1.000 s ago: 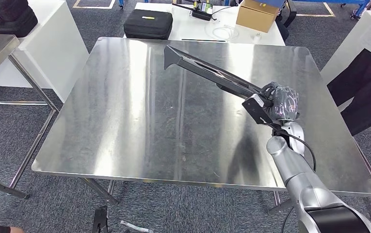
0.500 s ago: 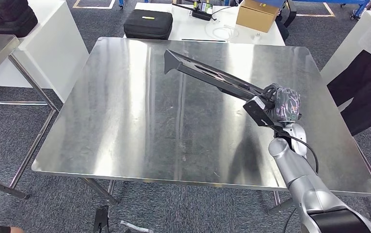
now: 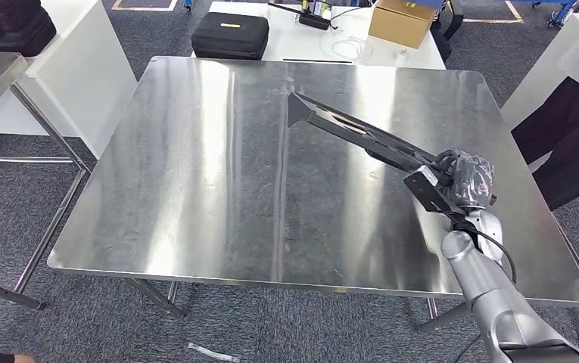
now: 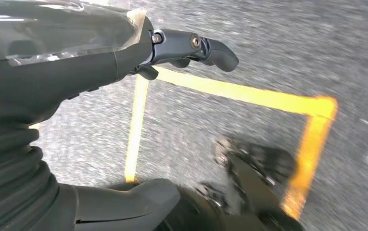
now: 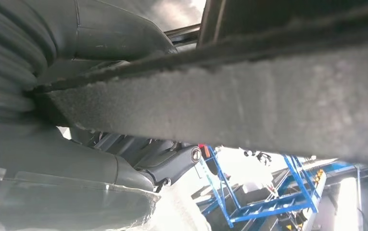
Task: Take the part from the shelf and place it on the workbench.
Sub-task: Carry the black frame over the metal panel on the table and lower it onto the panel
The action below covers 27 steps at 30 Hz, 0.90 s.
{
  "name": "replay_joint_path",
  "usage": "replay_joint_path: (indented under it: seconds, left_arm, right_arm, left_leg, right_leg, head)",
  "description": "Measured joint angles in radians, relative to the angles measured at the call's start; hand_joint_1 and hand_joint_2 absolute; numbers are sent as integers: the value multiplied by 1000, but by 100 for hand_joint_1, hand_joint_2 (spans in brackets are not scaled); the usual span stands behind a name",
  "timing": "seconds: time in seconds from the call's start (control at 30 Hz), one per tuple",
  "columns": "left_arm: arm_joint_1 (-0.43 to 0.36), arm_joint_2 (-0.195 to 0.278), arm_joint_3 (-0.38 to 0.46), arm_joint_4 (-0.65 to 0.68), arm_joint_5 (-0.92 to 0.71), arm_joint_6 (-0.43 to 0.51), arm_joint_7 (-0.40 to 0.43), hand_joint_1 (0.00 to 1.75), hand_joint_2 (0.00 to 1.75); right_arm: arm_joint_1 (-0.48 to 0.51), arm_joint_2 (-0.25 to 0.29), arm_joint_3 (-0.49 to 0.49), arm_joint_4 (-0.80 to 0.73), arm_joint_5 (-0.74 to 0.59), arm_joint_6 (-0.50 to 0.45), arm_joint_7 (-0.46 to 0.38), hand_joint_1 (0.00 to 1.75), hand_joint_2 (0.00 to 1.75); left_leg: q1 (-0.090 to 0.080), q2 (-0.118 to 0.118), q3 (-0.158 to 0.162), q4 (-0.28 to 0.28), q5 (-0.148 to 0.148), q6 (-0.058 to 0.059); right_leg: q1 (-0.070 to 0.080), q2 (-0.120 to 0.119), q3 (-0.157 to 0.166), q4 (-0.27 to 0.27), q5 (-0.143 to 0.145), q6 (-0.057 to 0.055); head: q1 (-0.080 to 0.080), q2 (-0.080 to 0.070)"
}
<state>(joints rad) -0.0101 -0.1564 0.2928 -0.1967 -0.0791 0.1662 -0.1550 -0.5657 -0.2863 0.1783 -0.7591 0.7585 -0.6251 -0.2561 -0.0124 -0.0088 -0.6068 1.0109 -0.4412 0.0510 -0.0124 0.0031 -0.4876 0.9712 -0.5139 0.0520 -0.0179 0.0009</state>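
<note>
A long black part (image 3: 362, 134) stretches over the steel workbench (image 3: 195, 166), its far end near the table's middle back and its near end in my right hand (image 3: 464, 181), which grips it at the table's right side. The right wrist view has the part's rough grey underside (image 5: 249, 101) running across, with the hand's fingers (image 5: 172, 163) wrapped beneath it. Whether the part's far end touches the bench I cannot tell. My left hand (image 4: 124, 96) hangs over grey floor, fingers apart, with nothing in it.
A black case (image 3: 231, 35), a cardboard box (image 3: 400, 21) and cables lie on a white table behind the workbench. White cabinets stand at left and right. A person's dark clothing (image 3: 566, 136) is at the right edge. Yellow floor tape (image 4: 249, 96) lies below my left hand.
My right hand has moved right and toward me, carrying the part with it; the part's far end has shifted right and nearer over the bench.
</note>
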Motion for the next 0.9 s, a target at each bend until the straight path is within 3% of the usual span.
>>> replay_joint_path:
  seconds: [0.37, 0.9]
  left_arm:
    - [9, 18, 4, 1, 23, 1, 49, 0, 175]
    - [7, 17, 39, 1, 40, 36, 42, 0, 175]
  right_arm:
    - [-46, 7, -20, -25, 57, 36, 26, 173, 175]
    - [-163, 91, -15, 72, 84, 27, -1, 173, 175]
  left_leg:
    - [1, -1, 4, 0, 2, 0]
    - [1, -1, 4, 0, 2, 0]
  right_leg:
    - [1, -1, 5, 1, 0, 0]
    - [1, -1, 4, 1, 0, 0]
  head:
    - [0, 0]
    - [0, 0]
